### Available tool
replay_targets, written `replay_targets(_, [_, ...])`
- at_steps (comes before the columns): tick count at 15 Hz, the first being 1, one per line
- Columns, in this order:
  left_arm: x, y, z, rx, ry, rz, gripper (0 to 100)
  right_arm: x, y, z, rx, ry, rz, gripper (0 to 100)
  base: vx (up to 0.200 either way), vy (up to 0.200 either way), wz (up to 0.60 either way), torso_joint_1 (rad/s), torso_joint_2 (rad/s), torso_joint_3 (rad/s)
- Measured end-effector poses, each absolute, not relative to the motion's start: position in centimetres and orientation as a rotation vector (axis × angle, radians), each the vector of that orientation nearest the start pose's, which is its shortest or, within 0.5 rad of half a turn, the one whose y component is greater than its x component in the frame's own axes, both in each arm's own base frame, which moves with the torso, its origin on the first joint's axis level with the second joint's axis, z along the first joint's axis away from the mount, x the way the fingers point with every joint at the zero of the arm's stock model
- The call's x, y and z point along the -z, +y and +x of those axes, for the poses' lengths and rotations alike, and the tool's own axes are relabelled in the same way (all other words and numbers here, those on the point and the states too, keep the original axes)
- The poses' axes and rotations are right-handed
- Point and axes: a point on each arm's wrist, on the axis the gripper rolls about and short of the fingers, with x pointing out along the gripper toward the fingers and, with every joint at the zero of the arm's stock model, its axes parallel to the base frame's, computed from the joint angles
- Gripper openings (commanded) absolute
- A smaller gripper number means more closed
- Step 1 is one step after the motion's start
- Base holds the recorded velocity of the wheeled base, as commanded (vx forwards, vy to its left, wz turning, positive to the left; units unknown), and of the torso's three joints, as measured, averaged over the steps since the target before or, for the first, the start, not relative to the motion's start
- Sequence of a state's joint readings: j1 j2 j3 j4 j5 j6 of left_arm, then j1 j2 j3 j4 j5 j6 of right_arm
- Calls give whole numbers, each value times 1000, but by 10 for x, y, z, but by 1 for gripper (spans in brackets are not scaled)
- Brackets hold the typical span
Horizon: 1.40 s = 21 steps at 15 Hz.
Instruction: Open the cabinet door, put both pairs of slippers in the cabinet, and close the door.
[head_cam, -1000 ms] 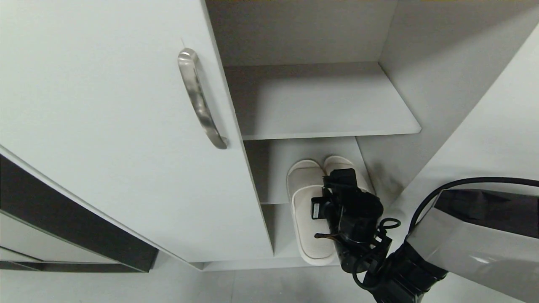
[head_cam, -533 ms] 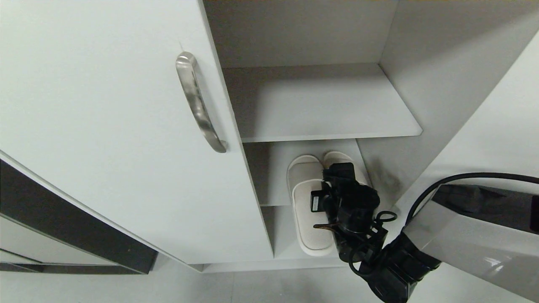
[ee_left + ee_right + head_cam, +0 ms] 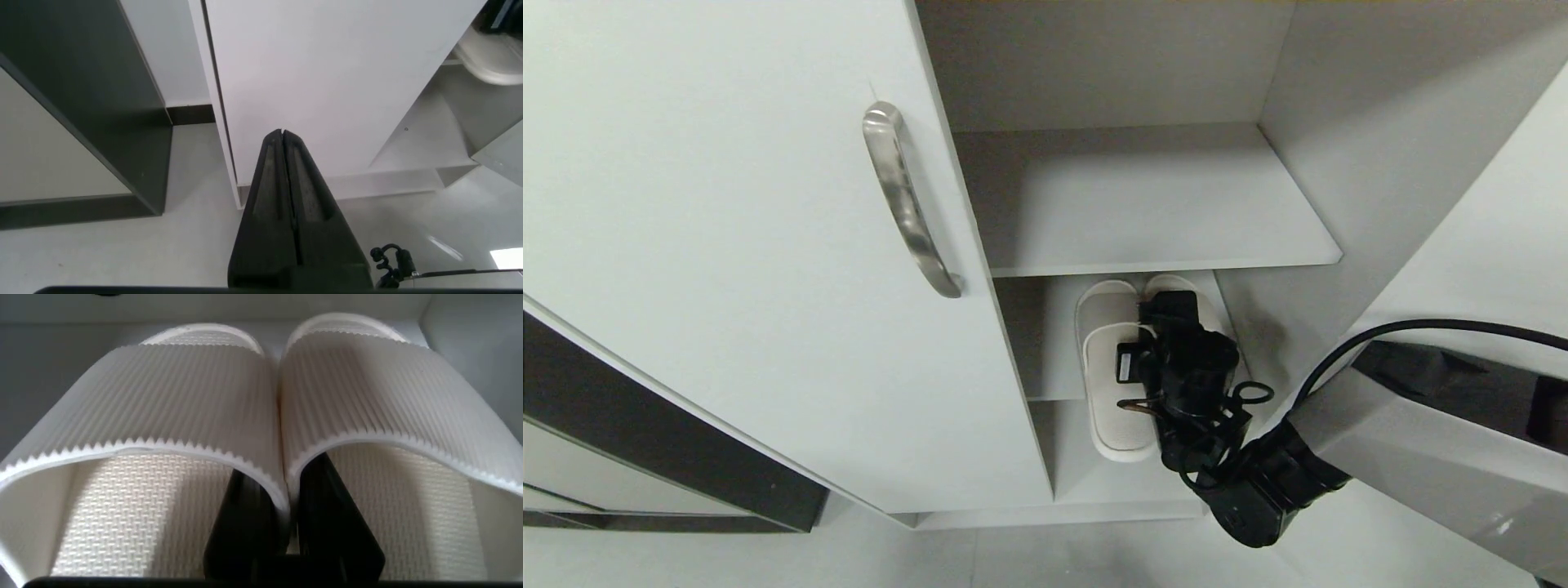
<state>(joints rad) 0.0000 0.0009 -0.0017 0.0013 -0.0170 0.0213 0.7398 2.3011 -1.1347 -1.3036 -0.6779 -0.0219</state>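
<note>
1. Cabinet [image 3: 1282,122]: white carcass with grey-shadowed interior, seen from above in the head view.
2. Closed door [image 3: 727,245]: white, left half of the cabinet front, shut. It carries a curved brushed-metal handle [image 3: 907,196] near its inner edge.
3. Open door [image 3: 1486,245]: white, right side, swung outward away from the opening.
4. Upper shelf [image 3: 1152,204]: white board spanning the open compartment, bare surface.
5. Lower shelf [image 3: 1045,343]: white board beneath the upper shelf.
6. Slippers [image 3: 1107,367]: one pair, cream-white, ribbed straps, side by side and touching. Toes point into the cabinet over the lower shelf and heels project past its front edge. Whether the soles rest on the shelf cannot be told.
7. Right tool [image 3: 284,506]: inside the open compartment, one of its dark fingers [image 3: 245,523] in each slipper, pinching the two adjoining inner strap walls together.
8. Left tool [image 3: 282,151]: fingers pressed flat together, holding nothing. It is held high above the grey floor [image 3: 163,237], well back from the closed door and pointing toward its lower part.
</note>
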Motion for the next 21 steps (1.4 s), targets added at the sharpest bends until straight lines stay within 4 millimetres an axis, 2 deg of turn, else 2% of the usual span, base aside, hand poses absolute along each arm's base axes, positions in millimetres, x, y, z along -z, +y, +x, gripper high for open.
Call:
replay_targets(7, [-76,0,-23,16,-1,18,0,-119,289,364,-20,-105,33,0,0,0,0,0,0,0])
replay_targets(11, [-76,0,-23,16,-1,19,0,-127,290,376,-6,-112,42,0,0,0,0,0,0,0])
replay_targets(21, [-76,0,-23,16,-1,19,0,-117,292,388,6,-94,33,0,0,0,0,0,0,0])
